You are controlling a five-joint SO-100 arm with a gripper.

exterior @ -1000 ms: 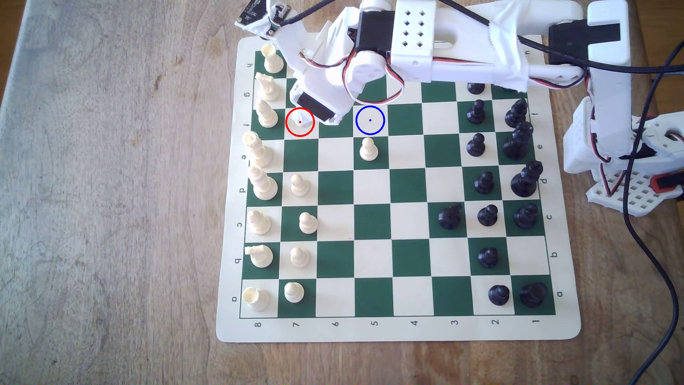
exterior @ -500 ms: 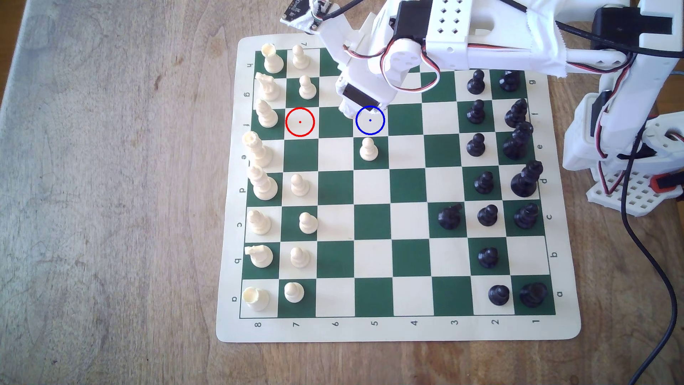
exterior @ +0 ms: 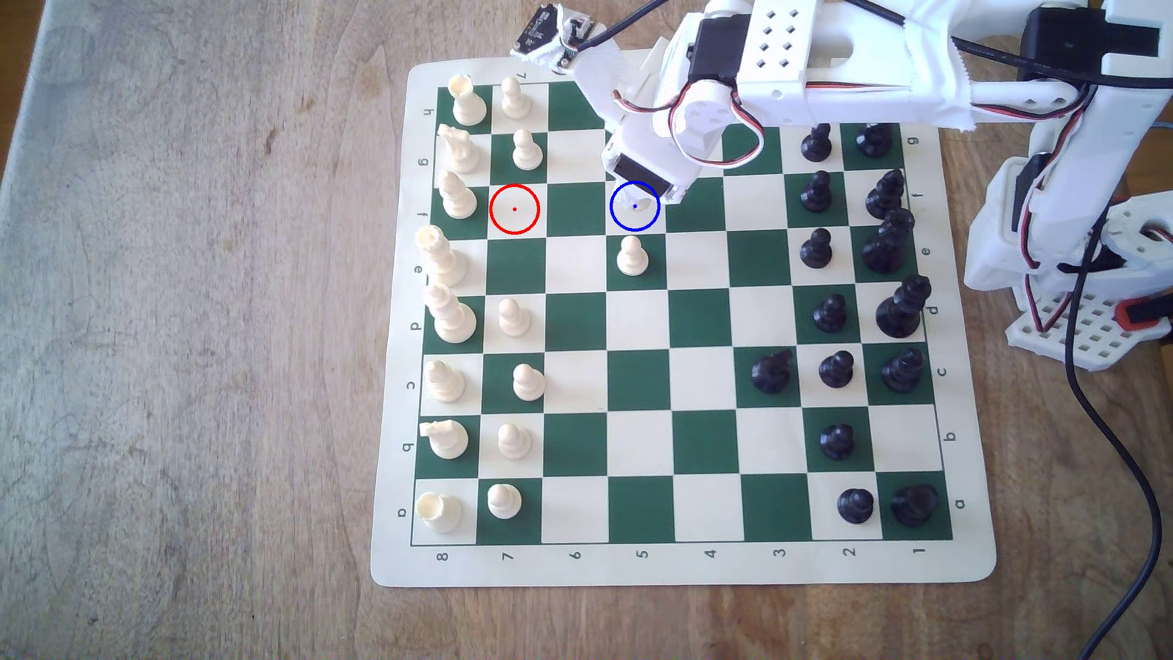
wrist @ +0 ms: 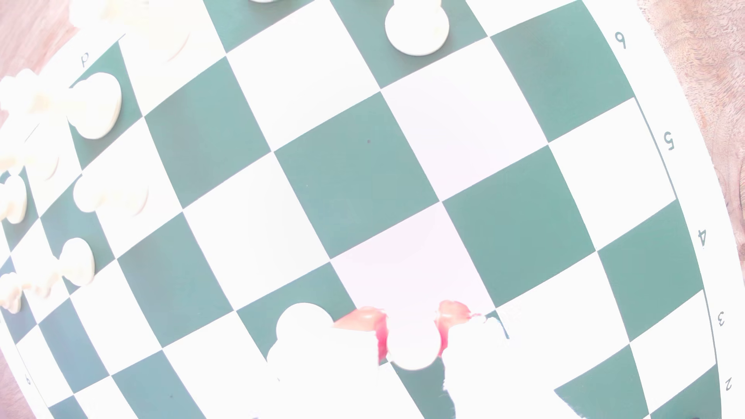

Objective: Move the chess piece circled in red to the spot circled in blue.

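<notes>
My gripper [exterior: 640, 202] hangs over the blue-ringed cream square [exterior: 623, 222] in the upper middle of the board, shut on the cream pawn [exterior: 645, 207], whose pale body peeks out inside the ring. In the wrist view the pawn's round head [wrist: 412, 347] sits pinched between the two reddish-lit fingers [wrist: 365, 316]. Whether its base touches the board cannot be told. The red-ringed square [exterior: 514, 209] to the exterior view's left stands bare.
Another cream pawn [exterior: 632, 256] stands one square nearer the camera than the blue ring, close to my gripper, also seen as a pale pawn [wrist: 304, 322]. Cream pieces [exterior: 457, 197] line the board's left, black pieces [exterior: 815, 193] its right. The arm's base [exterior: 1066, 209] and a cable [exterior: 1117, 444] lie off the board's right edge.
My gripper carried the held pawn down from over the red-ringed square to the exterior view's right, ending over the blue ring. The red ring is now bare.
</notes>
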